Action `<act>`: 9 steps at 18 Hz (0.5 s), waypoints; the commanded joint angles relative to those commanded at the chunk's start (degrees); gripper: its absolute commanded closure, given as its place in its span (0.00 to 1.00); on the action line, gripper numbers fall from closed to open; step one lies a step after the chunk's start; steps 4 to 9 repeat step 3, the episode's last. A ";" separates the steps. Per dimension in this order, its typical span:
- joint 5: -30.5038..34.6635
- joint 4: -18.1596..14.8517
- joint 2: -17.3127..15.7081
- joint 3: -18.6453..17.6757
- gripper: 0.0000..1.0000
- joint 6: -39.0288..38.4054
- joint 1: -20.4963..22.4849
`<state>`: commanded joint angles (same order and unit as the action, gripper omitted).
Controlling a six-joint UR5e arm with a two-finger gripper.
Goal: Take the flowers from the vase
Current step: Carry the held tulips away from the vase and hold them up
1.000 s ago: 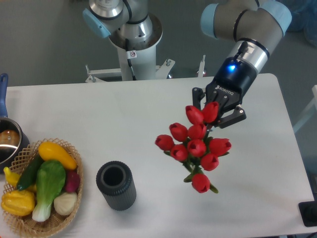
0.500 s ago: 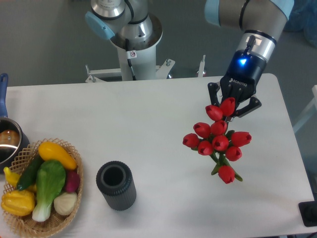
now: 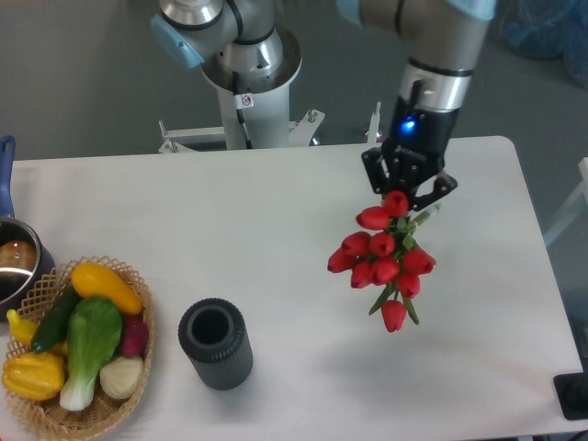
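The flowers (image 3: pixel 381 257), a bunch of red tulip buds with green leaves, hang in the air over the right half of the table. My gripper (image 3: pixel 407 197) is shut on the top of the bunch, buds pointing up toward the camera. The vase (image 3: pixel 216 343), dark grey and ribbed, stands upright and empty near the front of the table, well to the left of the flowers and apart from them.
A woven basket (image 3: pixel 41 413) with yellow, green and white vegetables sits at the front left. A metal pot (image 3: pixel 16 262) with a blue handle is at the left edge. The arm's base (image 3: pixel 248 55) stands behind the table.
The gripper with the flowers swung right and then back left a little, and the bunch now hangs more vertically. Vase and basket have not moved.
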<state>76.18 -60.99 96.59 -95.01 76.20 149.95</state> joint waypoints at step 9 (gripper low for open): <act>7.90 -0.18 0.44 0.18 0.96 -0.27 -4.48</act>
